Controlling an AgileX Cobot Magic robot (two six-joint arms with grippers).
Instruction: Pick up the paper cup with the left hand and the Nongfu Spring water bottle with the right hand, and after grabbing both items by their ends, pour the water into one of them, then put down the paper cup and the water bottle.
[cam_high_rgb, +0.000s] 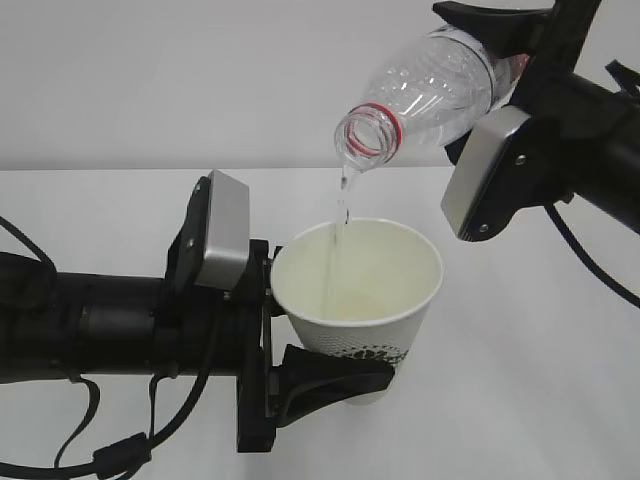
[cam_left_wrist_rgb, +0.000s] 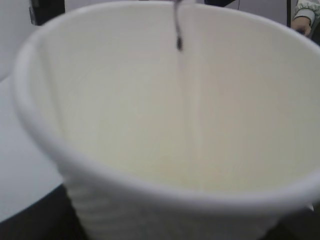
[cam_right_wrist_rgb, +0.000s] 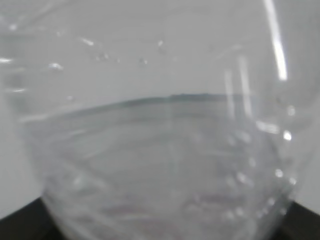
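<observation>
My left gripper (cam_high_rgb: 335, 378) is shut on the lower part of the white paper cup (cam_high_rgb: 365, 290), which it holds upright above the table. The cup's dark logo shows just above the near finger. Up at the right, my right gripper (cam_high_rgb: 505, 55) is shut on the clear Nongfu Spring water bottle (cam_high_rgb: 430, 85), tilted mouth-down to the left, red neck ring over the cup. A thin stream of water (cam_high_rgb: 340, 225) falls from the mouth into the cup. The left wrist view is filled by the cup (cam_left_wrist_rgb: 165, 125) with the stream (cam_left_wrist_rgb: 178, 35) entering. The right wrist view is filled by the bottle (cam_right_wrist_rgb: 160, 150).
A white table (cam_high_rgb: 540, 400) lies under both arms, with a pale wall behind. Black cables (cam_high_rgb: 90, 440) hang from the left arm at the lower left. A cable (cam_high_rgb: 590, 260) loops down from the right arm.
</observation>
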